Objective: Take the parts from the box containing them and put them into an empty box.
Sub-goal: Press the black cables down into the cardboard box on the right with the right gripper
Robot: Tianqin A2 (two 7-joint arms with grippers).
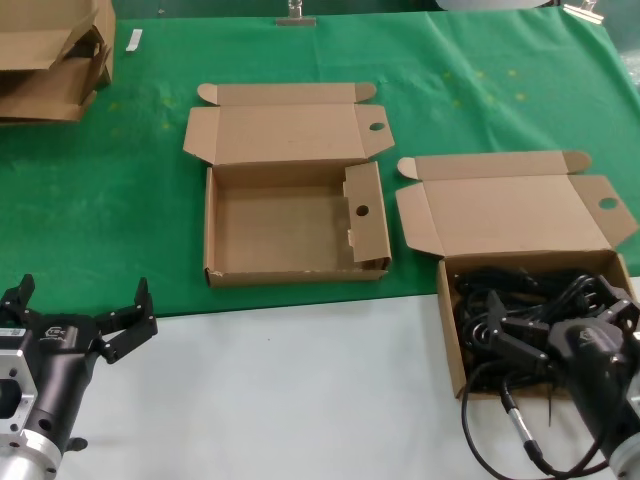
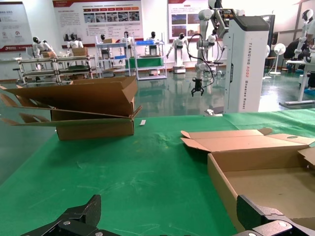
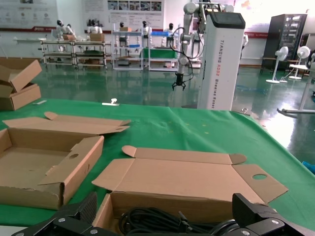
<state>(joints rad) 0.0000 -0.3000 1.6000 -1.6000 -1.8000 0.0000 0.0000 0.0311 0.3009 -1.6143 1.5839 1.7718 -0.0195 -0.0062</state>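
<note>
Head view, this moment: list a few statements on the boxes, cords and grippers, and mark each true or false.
1. The black power cords all lie in the wider box on the robot's right. True.
2. The narrower box with the divider panel already holds a cord. False: its floor is bare.
3. The right gripper is over the cords, open. True.
4. The left gripper is reaching into the narrower box. False: it sits open over the white table edge, short of that box.
5. Both boxes have their lids folded shut. False: both lids are open, folded back on the green cloth.
</note>
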